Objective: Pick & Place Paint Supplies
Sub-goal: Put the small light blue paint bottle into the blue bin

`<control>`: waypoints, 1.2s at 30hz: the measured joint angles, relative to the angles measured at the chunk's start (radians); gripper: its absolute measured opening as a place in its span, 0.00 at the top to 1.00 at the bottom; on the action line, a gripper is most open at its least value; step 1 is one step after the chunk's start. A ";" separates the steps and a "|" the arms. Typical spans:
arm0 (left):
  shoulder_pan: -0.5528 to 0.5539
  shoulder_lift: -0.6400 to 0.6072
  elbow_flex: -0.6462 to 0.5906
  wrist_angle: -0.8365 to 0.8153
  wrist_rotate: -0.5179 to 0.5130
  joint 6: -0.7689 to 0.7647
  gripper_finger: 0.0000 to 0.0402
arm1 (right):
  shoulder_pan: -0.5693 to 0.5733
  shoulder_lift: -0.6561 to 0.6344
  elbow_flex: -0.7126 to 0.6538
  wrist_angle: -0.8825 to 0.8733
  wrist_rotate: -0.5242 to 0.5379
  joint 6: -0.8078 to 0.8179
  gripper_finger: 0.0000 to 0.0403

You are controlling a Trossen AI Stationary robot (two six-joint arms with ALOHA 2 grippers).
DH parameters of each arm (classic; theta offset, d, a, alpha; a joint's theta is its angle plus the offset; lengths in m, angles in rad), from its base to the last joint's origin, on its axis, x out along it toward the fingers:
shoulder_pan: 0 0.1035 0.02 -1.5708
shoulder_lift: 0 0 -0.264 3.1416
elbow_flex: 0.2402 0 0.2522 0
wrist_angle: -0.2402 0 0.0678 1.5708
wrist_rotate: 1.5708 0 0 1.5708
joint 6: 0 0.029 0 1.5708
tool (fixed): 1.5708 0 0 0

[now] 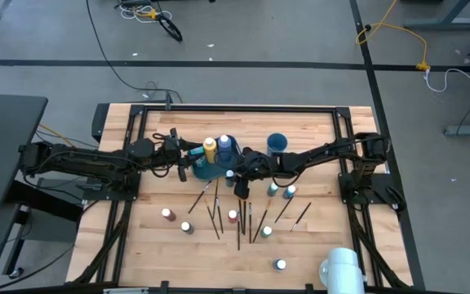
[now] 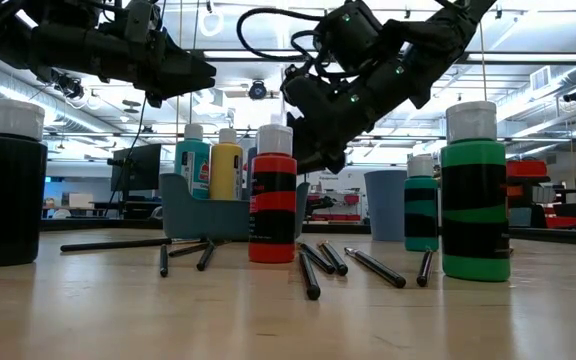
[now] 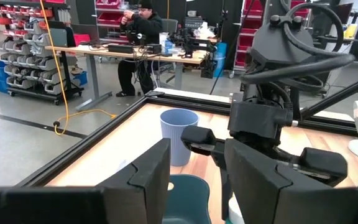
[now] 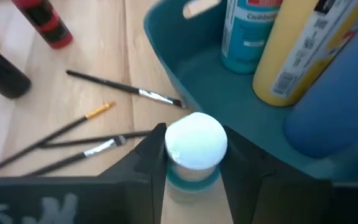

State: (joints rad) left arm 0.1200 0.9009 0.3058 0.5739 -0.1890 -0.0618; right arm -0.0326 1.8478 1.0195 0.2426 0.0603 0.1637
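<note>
Reaching in from the left, left arm stretched level across the table, left gripper hovering near the middle with fingers parted. Right arm angling in from the right, elbow raised, wrist tipped downward, right gripper straddling with fingers apart.

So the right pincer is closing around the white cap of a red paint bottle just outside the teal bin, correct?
Not quite: the right wrist view shows the right pincer around the white cap of a teal-blue paint bottle, not red. It does stand just outside the teal plastic bin.
</note>
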 joint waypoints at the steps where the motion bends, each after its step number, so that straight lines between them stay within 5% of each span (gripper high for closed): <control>1: 0.000 0.000 0.000 0.000 0.000 0.003 0.59 | 0.000 -0.008 0.000 0.002 0.000 0.010 0.72; 7: 0.000 0.000 0.000 0.000 0.000 0.006 0.59 | 0.000 -0.108 0.000 0.009 0.027 0.011 0.72; 14: 0.000 0.000 0.000 0.000 0.000 0.005 0.59 | -0.023 -0.146 0.000 0.015 0.282 -0.029 0.70; 36: 0.000 0.000 0.000 0.018 0.000 -0.010 0.59 | -0.113 0.021 -0.008 0.025 0.256 0.071 0.70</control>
State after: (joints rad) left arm 0.1196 0.9012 0.3061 0.5922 -0.1894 -0.0723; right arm -0.1455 1.8685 1.0119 0.2678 0.3164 0.2351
